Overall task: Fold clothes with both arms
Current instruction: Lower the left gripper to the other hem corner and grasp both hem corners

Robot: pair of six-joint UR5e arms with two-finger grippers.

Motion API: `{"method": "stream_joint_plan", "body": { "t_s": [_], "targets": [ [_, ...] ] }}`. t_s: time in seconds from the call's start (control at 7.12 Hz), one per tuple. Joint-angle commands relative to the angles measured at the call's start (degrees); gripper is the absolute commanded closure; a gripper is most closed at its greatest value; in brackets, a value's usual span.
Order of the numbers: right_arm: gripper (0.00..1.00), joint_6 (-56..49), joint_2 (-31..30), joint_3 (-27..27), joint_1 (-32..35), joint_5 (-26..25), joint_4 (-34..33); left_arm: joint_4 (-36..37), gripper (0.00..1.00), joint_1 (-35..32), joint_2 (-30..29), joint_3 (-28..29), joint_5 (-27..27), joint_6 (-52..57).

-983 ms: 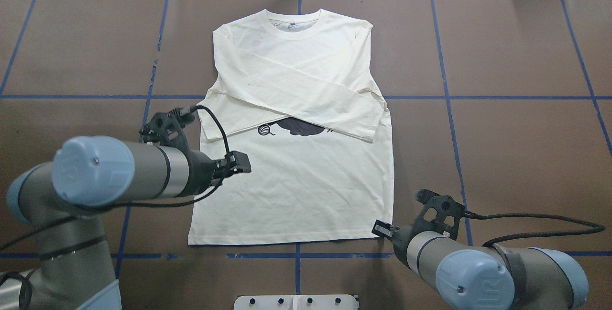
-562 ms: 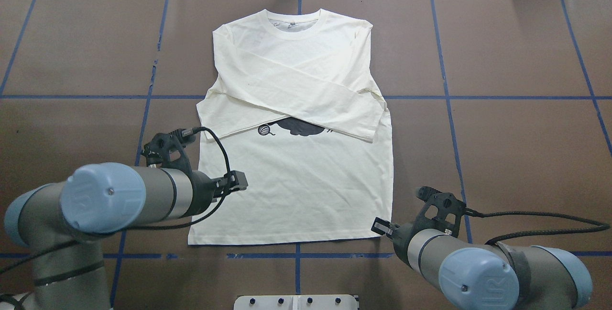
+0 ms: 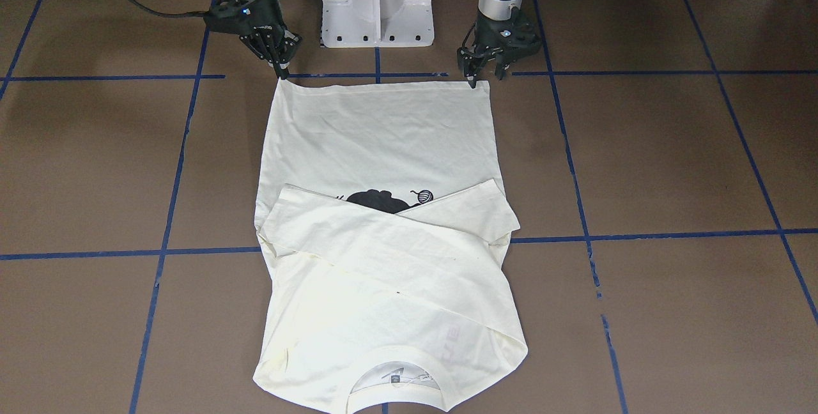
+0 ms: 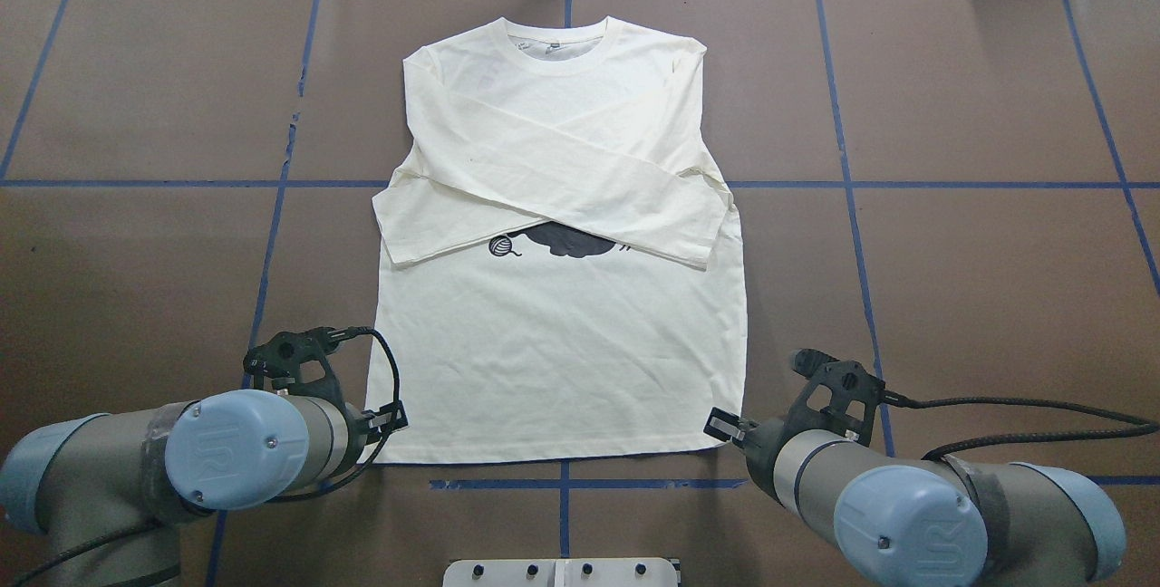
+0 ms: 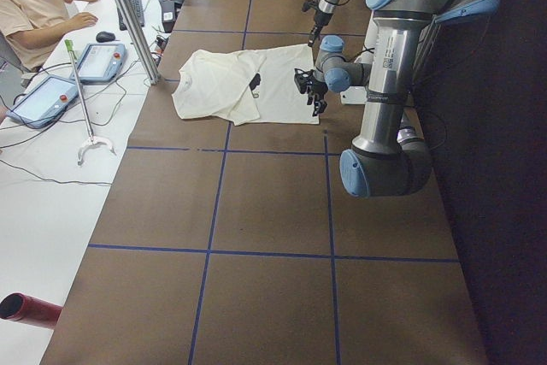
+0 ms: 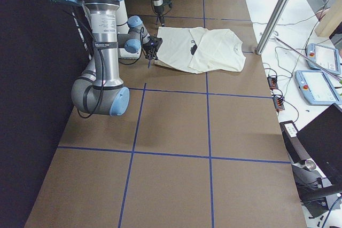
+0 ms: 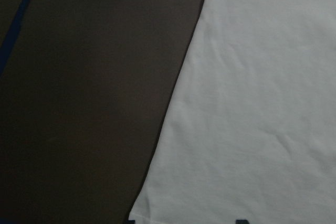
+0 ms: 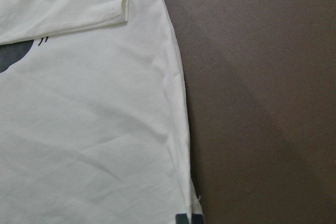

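Observation:
The cream-white T-shirt [image 4: 562,360] lies flat on the brown table, collar far from me, both sleeves crossed over the chest and half covering the black cat print [image 4: 566,241]. My left gripper [image 4: 388,424] is open over the hem's left corner; in the left wrist view its fingertips [image 7: 240,221] stand wide apart above the cloth [image 7: 252,119]. In the front-facing view it [image 3: 484,75] is on the right. My right gripper [image 4: 722,428] is shut on the hem's right corner, fingers together at the shirt's edge [image 8: 181,129], on the left in the front-facing view [image 3: 283,72].
The white pedestal base [image 3: 377,11] stands just behind the hem between both arms. Blue tape lines [image 4: 843,184] grid the table. An operator [image 5: 38,6] sits with teach pendants [image 5: 98,59] beyond the table's far edge, next to a metal post [image 5: 128,19].
My left gripper has moved back toward me along the shirt's left edge, from over mid body to the hem corner. The right gripper and the shirt have not moved.

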Motion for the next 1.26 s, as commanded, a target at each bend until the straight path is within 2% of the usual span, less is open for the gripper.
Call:
{"method": "stream_joint_plan", "body": {
  "t_s": [0.0, 1.12],
  "targets": [
    [1.0, 0.0, -0.1, -0.1, 0.0, 0.0, 0.0, -0.2, 0.35, 0.8, 0.0, 2.0, -0.3, 0.1],
    [1.0, 0.0, -0.1, -0.1, -0.1, 0.1, 0.0, -0.6, 0.44, 1.5, -0.1, 3.3, -0.3, 0.6]
  ]
}}
